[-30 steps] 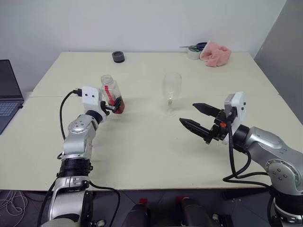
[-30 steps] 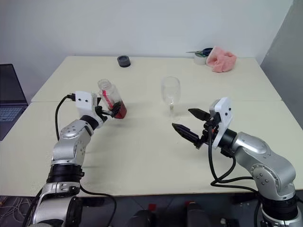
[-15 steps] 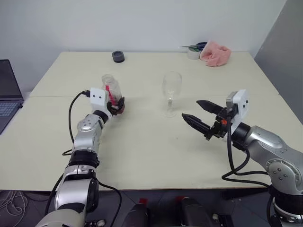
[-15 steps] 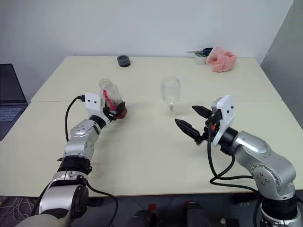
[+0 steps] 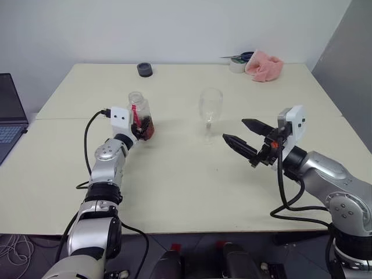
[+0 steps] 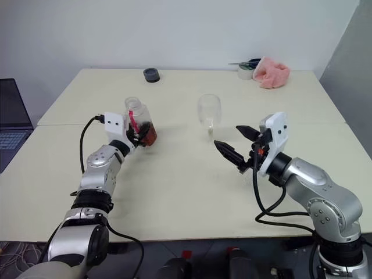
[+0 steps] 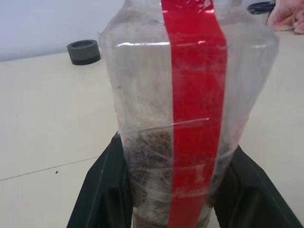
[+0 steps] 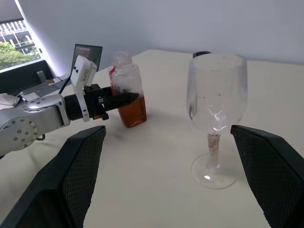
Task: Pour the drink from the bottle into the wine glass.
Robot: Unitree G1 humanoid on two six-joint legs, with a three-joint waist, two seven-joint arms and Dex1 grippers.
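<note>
The bottle [image 5: 139, 112] is clear plastic with a red label strip and an open mouth. It stands about upright on the table's left half. The amber drink [image 8: 132, 110] fills its lower part. My left gripper [image 5: 144, 128] is shut on the bottle's lower body, and its black fingers [image 7: 101, 190] press both sides. The wine glass [image 5: 210, 109] stands empty near the table's middle, to the right of the bottle. My right gripper [image 5: 233, 129] hangs open, to the right of the glass and nearer to me, apart from it and pointing towards it.
A black round object [image 5: 145, 70] sits at the table's far edge. A pink cloth [image 5: 264, 65], a tape roll [image 5: 236, 66] and scissors [image 5: 244, 56] lie at the far right corner. A laptop [image 5: 9, 119] stands off the table's left side.
My left gripper has shut on the bottle's lower body, and its elbow has swung in. The bottle now stands straighter. The right gripper has stayed open and hardly moved.
</note>
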